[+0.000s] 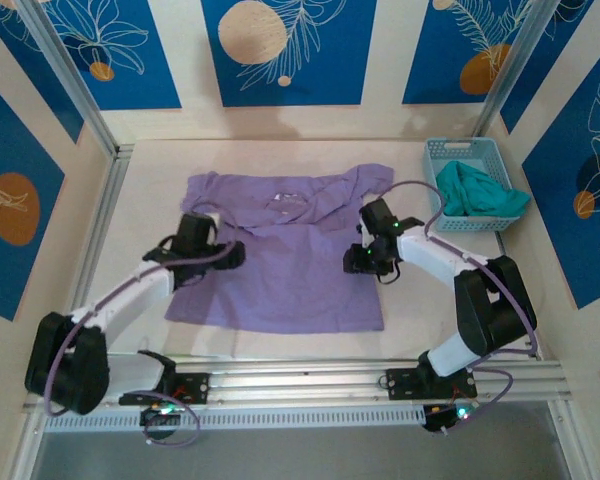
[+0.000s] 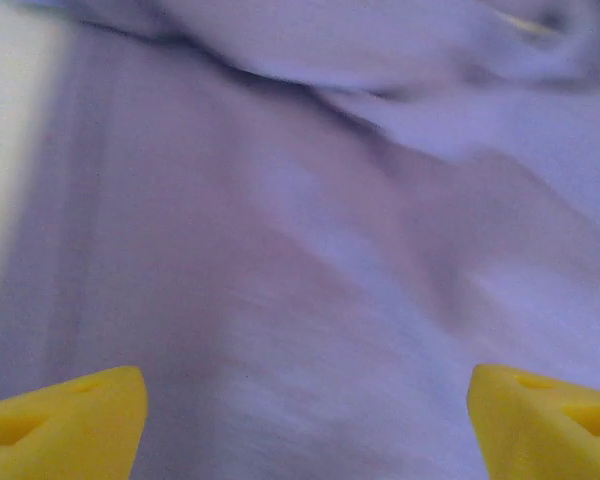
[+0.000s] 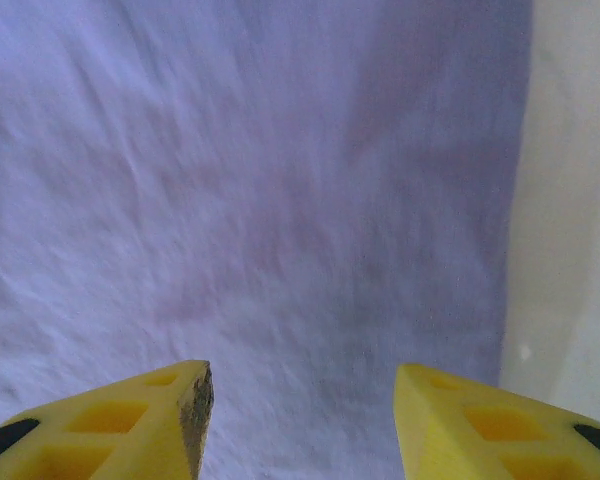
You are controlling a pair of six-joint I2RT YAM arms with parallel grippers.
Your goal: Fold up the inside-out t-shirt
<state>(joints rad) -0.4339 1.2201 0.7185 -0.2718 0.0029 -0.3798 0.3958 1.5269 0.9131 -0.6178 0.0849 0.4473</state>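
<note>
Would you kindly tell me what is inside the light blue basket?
A crumpled teal garment lies in the basket, draping over its rim; anything beneath it is covered.

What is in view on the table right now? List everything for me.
t-shirt: one, lavender, spread mid-table, upper part rumpled.
basket: one, light blue, far right corner of the table.
garment: one, teal-green, bunched in the basket.
table: one, cream, under everything.
left gripper: one, yellow fingers, open, over the t-shirt's left side.
right gripper: one, yellow fingers, open, over the t-shirt's right edge.
</note>
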